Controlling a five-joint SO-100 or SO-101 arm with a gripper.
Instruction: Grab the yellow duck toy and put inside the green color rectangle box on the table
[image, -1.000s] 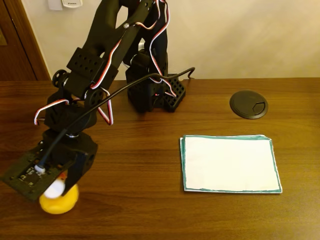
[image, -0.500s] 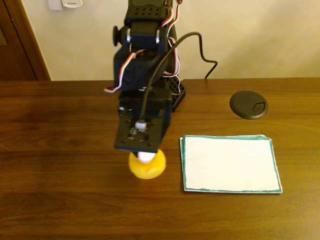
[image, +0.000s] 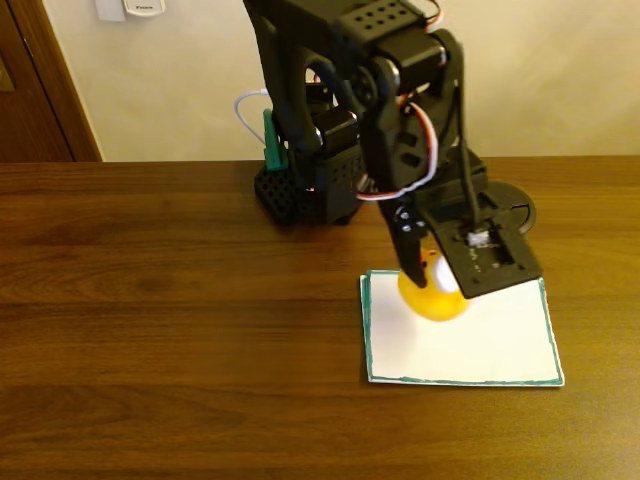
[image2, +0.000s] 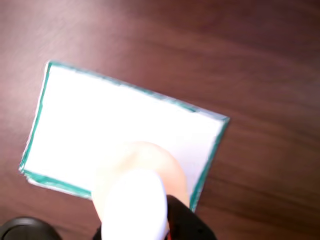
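Duck now being carried over the green-bordered sheet.

The end effector (image: 432, 283) is clamping the yellow duck toy (image: 432, 297), which is hanging above the upper left part of the green color rectangle box (image: 490, 345) in the fixed view; half a second ago it was left of the sheet, over bare wood, and a second ago at the bench's (image: 180, 330) far left edge. The arm is now covering most of the round black disc (image: 522, 213), which was fully showing before. In the wrist view the duck (image2: 137, 192) is appearing as a pale blur over the sheet (image2: 100, 125), its beak and cap hard to make out, and whether it is touching the paper cannot be told. No writing is readable anywhere.
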